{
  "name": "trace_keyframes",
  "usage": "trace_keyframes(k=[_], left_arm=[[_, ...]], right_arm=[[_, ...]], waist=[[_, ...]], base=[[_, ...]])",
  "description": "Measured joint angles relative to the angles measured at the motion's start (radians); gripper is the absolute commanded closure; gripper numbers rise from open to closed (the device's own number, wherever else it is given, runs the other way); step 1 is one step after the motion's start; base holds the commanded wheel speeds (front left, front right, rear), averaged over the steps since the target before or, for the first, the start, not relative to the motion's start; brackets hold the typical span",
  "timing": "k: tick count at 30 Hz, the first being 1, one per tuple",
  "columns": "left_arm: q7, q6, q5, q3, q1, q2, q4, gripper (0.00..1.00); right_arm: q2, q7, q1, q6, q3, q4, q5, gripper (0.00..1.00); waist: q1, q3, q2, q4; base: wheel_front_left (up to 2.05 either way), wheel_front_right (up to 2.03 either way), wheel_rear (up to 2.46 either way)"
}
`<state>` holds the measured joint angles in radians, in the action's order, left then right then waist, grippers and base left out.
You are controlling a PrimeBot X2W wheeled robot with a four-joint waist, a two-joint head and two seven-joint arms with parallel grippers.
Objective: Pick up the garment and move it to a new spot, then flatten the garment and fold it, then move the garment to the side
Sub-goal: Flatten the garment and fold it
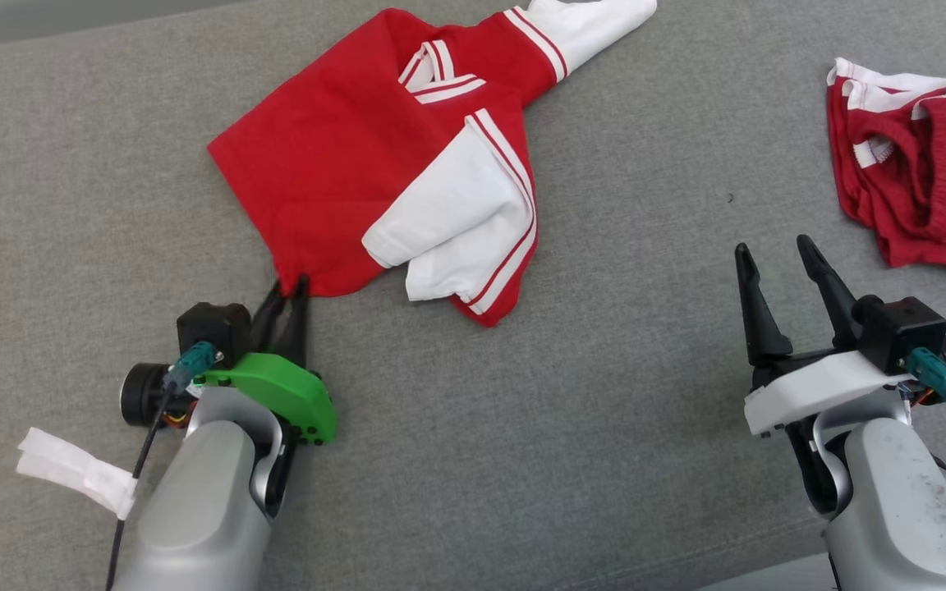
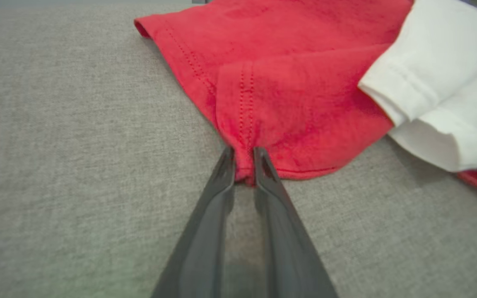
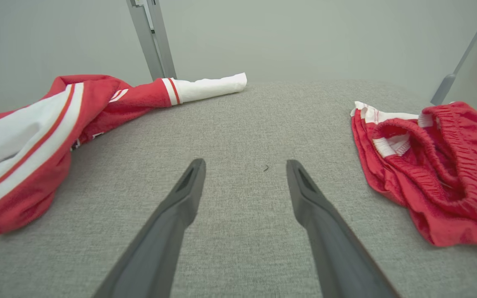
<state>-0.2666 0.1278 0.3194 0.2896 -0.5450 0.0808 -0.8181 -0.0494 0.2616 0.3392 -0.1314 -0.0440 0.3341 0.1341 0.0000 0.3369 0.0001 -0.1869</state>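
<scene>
Left gripper [image 1: 291, 289] [image 2: 244, 159] is pinching the near hem corner of the red-and-white shirt [image 1: 342, 156] [image 2: 296, 82]. Its fingers are pressing almost together with a bunch of red cloth between the tips (the left wrist view is showing the stitched hem gathering right at the pinch). Right gripper [image 1: 773, 248] [image 3: 244, 165] is sitting spread wide and empty over bare grey fabric-covered bench [image 1: 604, 410], toward the near right.

The shirt is lying crumpled left of centre, running up to the bench's far edge. One white sleeve [image 1: 448, 213] is lying folded over the red body on its near side, and the other sleeve [image 1: 588, 25] is pointing along the far edge. The pinched corner is pointing toward the near left.

Red shorts [image 1: 925, 180] [image 3: 437, 182] with white trim are lying bunched at the far right edge, well apart from the shirt and just beyond the right gripper's tips.
</scene>
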Motion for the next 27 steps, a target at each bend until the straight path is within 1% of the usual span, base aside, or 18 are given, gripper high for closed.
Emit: trace_keyframes(k=[2, 4, 7, 11, 16, 17, 18, 22, 25, 27], left_arm=[[0.0, 0.0, 0.02, 0.015, 0.0, -0.002, -0.001, 1.0], [0.0, 0.0, 0.039, 0.006, 0.001, -0.001, 0.018, 1.0], [0.002, 0.0, 0.039, -0.047, 0.026, 0.002, 0.075, 1.0], [0.002, -0.013, 0.011, -0.11, 0.101, 0.003, 0.141, 1.0], [0.002, -0.015, -0.021, -0.148, 0.182, -0.006, 0.154, 1.0], [0.002, -0.021, -0.028, -0.159, 0.193, -0.008, 0.162, 0.75], [0.002, -0.024, -0.036, -0.166, 0.198, -0.008, 0.173, 0.0], [0.002, -0.026, -0.082, -0.183, 0.204, -0.015, 0.277, 0.0], [0.002, -0.017, -0.101, -0.176, 0.205, -0.023, 0.356, 0.0], [0.002, -0.01, -0.104, -0.153, 0.205, -0.025, 0.376, 0.0]], right_arm=[[-0.001, 0.0, -0.001, 0.0, -0.01, 0.002, -0.001, 0.0], [-0.001, 0.0, -0.002, 0.0, -0.016, 0.005, -0.002, 0.0], [0.0, 0.0, -0.003, 0.0, -0.02, 0.011, -0.002, 0.0], [0.0, 0.0, -0.013, 0.0, -0.029, 0.022, -0.002, 0.0], [0.0, 0.0, -0.018, 0.0, -0.027, 0.038, -0.002, 0.0], [0.0, 0.0, -0.019, 0.0, -0.024, 0.041, -0.002, 0.0], [0.001, 0.0, -0.019, 0.0, -0.022, 0.044, -0.002, 0.0], [0.001, 0.0, -0.018, 0.0, -0.018, 0.047, -0.002, 0.0], [0.001, 0.0, -0.017, 0.0, -0.016, 0.046, -0.002, 0.0], [0.0, 0.0, -0.017, 0.0, -0.016, 0.046, -0.002, 0.0]], waist=[[0.0, 0.002, 0.0, 0.001], [0.0, 0.0, 0.0, 0.008], [0.0, -0.007, 0.0, 0.026], [0.0, -0.027, 0.0, 0.064], [0.0, -0.054, 0.0, 0.115], [0.0, -0.06, -0.0001, 0.126], [0.0, -0.065, 0.0, 0.134], [0.0, -0.076, -0.0001, 0.152], [0.0, -0.076, -0.0001, 0.145], [0.0, -0.072, 0.0, 0.135]], base=[[0.0, 0.0, 0.0], [0.0, 0.0, 0.0], [0.0, 0.0, 0.0], [0.0, 0.0, 0.0], [0.0, 0.0, 0.0], [0.0, 0.0, 0.0], [0.0, 0.0, 0.0], [0.0, 0.0, 0.0], [0.0, 0.0, 0.0], [0.0, 0.0, 0.0]])
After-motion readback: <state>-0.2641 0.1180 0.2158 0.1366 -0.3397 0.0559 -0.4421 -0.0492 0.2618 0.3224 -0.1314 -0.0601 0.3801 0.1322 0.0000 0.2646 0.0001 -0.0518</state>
